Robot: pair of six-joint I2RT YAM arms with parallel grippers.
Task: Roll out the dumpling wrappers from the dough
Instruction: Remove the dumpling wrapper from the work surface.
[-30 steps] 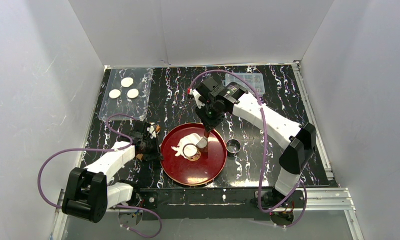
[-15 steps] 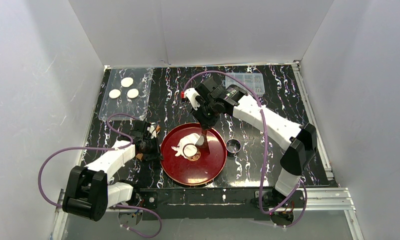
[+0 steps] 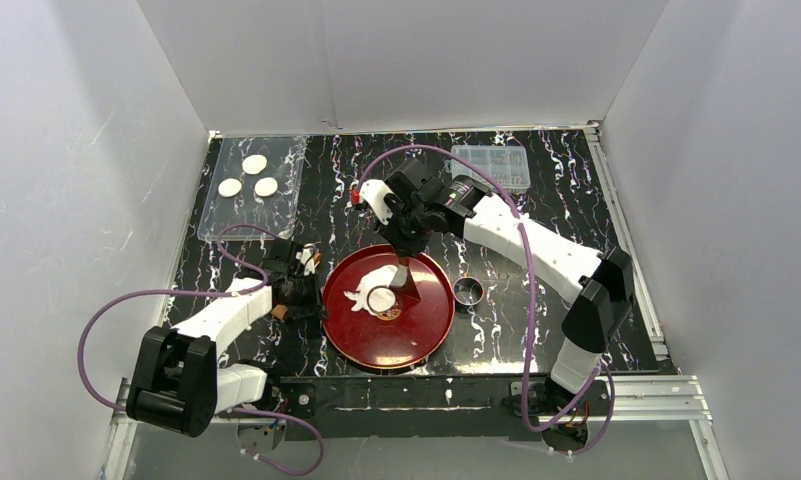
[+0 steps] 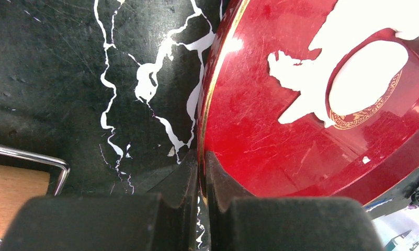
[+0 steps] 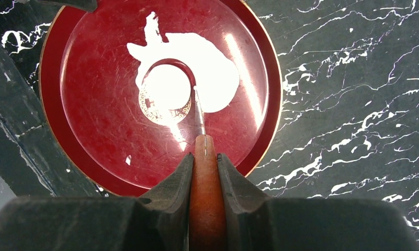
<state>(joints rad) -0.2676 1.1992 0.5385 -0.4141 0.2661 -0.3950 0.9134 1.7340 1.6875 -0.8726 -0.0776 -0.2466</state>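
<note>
The right pincer [image 5: 203, 157] pinches a wooden-handled blade [image 5: 204, 188]. Its thin metal tip sits at the edge of the cut disc [image 5: 167, 87], though I cannot tell whether it is already under it. The disc lies in the round hole of the ragged dough [image 5: 215, 73] on the red plate [image 5: 108, 157]. The left pincer [image 4: 202, 157] is pressed together on the plate's rim, on the side nearest its own arm, steadying the plate on the worktop [image 3: 346, 200].

To my eye the step is freeing that disc so it can join the three finished wrappers [image 3: 248, 176] on the clear tray [image 3: 266, 222] at the back left. The blade wants to go in low and nearly flat, sliding under the disc's edge rather than stabbing into it. It should then work round a little before any lift. Soft dough like this probably clings and stretches, so a slow peel suits it. The tip should stay off the surrounding sheet so the scrap is not dragged along. The rim grip should hold firm, or the plate may skid under the push. The ring cutter [image 3: 467, 291] lies on the worktop to the right of the plate.
</note>
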